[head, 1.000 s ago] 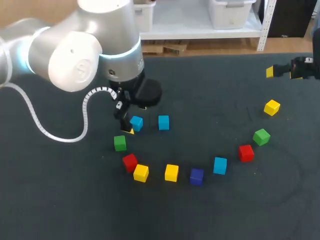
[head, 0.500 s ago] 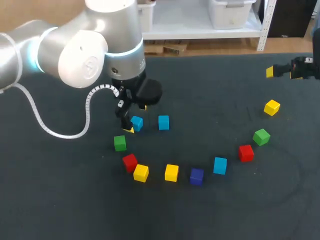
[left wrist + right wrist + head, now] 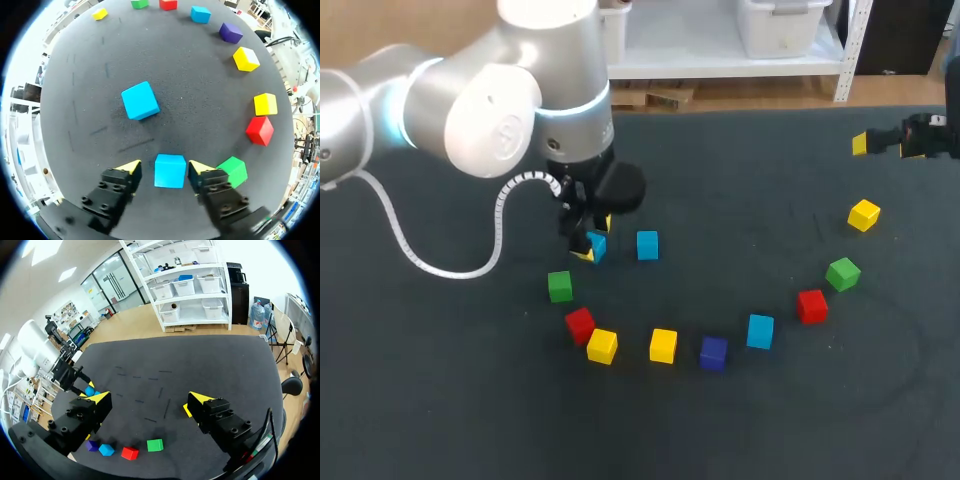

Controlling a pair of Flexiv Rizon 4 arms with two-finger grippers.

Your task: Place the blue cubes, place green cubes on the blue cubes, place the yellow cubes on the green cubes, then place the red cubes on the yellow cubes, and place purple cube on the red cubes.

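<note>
Left gripper (image 3: pixel 164 167) open, fingers straddling blue cube (image 3: pixel 170 172) on the table (image 3: pixel 200 100), not pinching yet. Probably lining up to grab it and set it by second blue cube (image 3: pixel 140 100) just ahead. Right gripper (image 3: pixel 148 398) open, empty, off at the table's side.

Eleven loose cubes, none stacked, sat flat: three blue cubes (image 3: pixel 597 245) (image 3: pixel 647 244) (image 3: pixel 760 331), two green cubes (image 3: pixel 559 286) (image 3: pixel 842 273), three yellow cubes (image 3: pixel 602 346) (image 3: pixel 663 345) (image 3: pixel 864 214), two red cubes (image 3: pixel 580 324) (image 3: pixel 811 305), one purple cube (image 3: pixel 713 352), nine strung in an arc.

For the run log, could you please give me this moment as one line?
left gripper: open, astride blue cube | right gripper: open, empty | stacking: not yet begun
</note>
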